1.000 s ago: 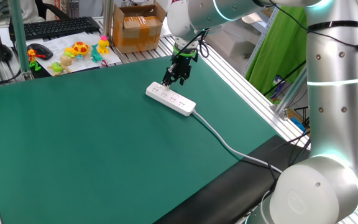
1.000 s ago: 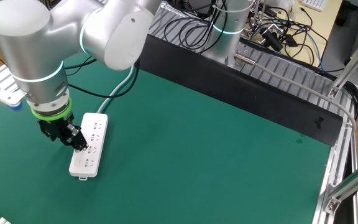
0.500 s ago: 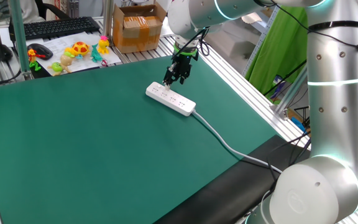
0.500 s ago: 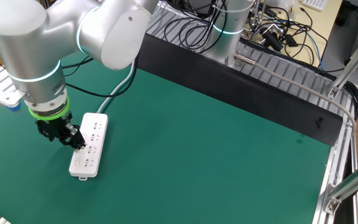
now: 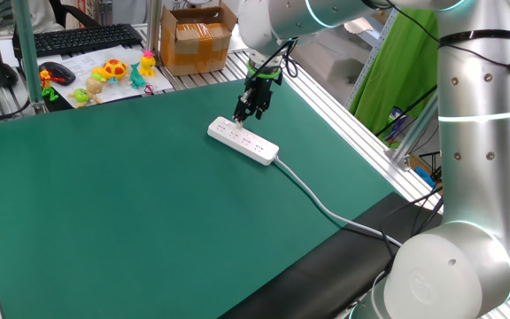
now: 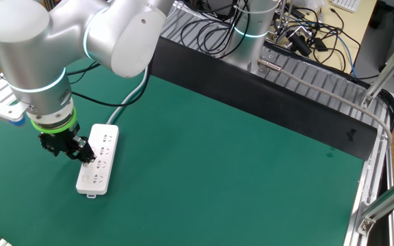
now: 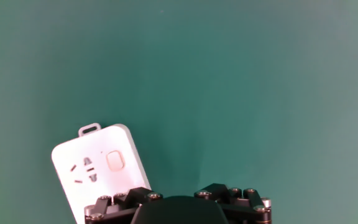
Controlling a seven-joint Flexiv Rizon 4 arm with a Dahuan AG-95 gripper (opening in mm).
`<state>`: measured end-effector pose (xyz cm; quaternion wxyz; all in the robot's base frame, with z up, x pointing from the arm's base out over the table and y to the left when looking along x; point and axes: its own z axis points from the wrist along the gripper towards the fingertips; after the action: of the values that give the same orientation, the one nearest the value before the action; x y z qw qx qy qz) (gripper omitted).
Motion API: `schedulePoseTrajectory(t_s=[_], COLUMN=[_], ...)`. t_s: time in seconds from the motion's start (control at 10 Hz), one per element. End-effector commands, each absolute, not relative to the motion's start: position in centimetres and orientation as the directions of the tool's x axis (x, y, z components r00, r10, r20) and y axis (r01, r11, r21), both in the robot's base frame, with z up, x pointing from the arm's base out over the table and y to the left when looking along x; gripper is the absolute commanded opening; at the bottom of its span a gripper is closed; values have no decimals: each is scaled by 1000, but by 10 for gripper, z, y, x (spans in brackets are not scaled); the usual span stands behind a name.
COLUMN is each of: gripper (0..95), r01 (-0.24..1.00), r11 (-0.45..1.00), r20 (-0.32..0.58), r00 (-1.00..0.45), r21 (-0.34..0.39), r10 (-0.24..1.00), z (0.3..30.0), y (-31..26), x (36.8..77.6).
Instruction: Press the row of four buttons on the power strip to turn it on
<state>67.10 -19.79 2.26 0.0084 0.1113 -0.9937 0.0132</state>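
Note:
The white power strip [image 5: 243,141] lies on the green mat, its grey cable [image 5: 326,208] running off toward the near right edge. My gripper [image 5: 239,116] points down over the strip's far end, fingertips at or just above its top face. From the other side the gripper [image 6: 87,158] sits over the middle of the strip [image 6: 98,171]. The hand view shows the strip's rounded end [image 7: 98,168] at lower left with one small rounded button [image 7: 114,161] beside socket marks; the other buttons are hidden under the hand. Nothing is held, and the jaws stand open.
Behind the mat are a cardboard box [image 5: 197,37], several colourful toys [image 5: 113,71], a keyboard [image 5: 78,37] and a mouse [image 5: 57,73]. Aluminium rails [image 5: 352,133] border the mat on the right. Loose cables [image 6: 306,27] lie beyond the far edge.
The hand has shifted slightly over the strip. The strip and its cable have not moved.

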Motion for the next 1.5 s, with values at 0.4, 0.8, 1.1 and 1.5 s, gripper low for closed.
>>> schedulePoseTrajectory(t_s=[0.4,0.8,1.1,1.5], gripper=[760,570,570,570], r01=[-242,-242,-242,-242], r11=[970,970,970,970], r20=[28,33,51,50], r00=[-970,-970,-969,-969], r21=[-24,-22,-24,-26], r10=[-241,-241,-240,-240], z=[23,22,28,27], y=[-198,-197,-187,-188], x=[670,669,667,666])
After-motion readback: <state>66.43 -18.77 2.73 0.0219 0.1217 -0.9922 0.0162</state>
